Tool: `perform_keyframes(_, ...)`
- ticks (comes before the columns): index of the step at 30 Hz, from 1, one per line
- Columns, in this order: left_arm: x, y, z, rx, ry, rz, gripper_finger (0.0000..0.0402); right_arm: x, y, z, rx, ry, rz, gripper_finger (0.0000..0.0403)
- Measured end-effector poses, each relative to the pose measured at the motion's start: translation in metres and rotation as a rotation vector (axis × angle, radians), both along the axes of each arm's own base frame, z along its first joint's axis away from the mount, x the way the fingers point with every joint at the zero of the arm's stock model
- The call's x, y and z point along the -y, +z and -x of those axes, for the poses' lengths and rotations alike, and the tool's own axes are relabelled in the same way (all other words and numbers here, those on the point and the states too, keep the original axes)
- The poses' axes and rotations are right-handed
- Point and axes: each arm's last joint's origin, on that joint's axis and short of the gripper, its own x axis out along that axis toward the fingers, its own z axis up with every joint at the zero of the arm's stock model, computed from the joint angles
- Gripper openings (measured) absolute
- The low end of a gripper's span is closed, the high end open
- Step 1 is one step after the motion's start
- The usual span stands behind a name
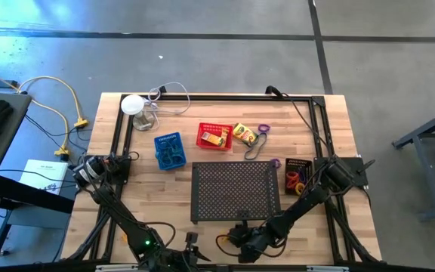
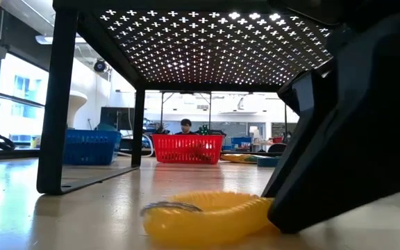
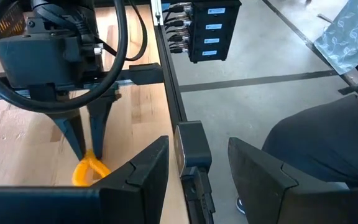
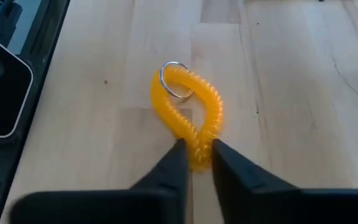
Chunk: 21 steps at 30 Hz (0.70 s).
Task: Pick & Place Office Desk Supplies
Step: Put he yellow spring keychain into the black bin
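Observation:
A yellow coiled loop (image 4: pixel 188 102) with a metal ring (image 4: pixel 174 79) lies on the wooden table near its front edge, in front of the black perforated tray (image 1: pixel 236 190). My right gripper (image 4: pixel 197 145) slants down onto the loop's near end and is shut on it. The low view shows the loop (image 2: pixel 203 214) flat on the wood beside the dark gripper (image 2: pixel 339 139). My left gripper (image 3: pixel 197 177) waits open just left of it, at the front edge, holding nothing. My right gripper pinches the loop's near end (image 4: pixel 197 155) between its two fingers, with both strands of the coil squeezed together there. The fingers slant down from the table's right and near side. The loop's ring end (image 4: pixel 174 79) lies on the table beyond the fingertips.
The tray stands on legs over the table's middle. Behind it are a blue basket (image 1: pixel 168 149), a red basket (image 1: pixel 214 136), a yellow crayon box (image 1: pixel 244 134) and loose loops (image 1: pixel 257 143). A black basket (image 1: pixel 297 175) holding loops sits at the right. A person (image 2: pixel 184 126) shows far behind.

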Motion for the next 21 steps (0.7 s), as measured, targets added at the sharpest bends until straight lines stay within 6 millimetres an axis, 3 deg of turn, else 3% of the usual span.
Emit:
perform_keyframes(2,0.0,0.0,0.0,0.0,0.0,0.0,0.0161,-0.003,0.001,0.002,0.005,0.01,0.0,0.0016)
perform_keyframes(9,0.001,0.0,0.001,-0.001,-0.003,-0.001,0.0161,-0.016,0.021,0.021,0.018,0.035,-0.006,0.0007)
perform_keyframes(16,0.002,-0.002,0.003,-0.009,-0.012,-0.007,0.0161,-0.041,0.076,0.054,0.208,0.033,-0.002,0.0006)
perform_keyframes(21,0.005,-0.015,0.0,-0.022,-0.012,-0.024,0.0161,-0.058,0.119,0.087,0.361,0.047,-0.005,0.0005)
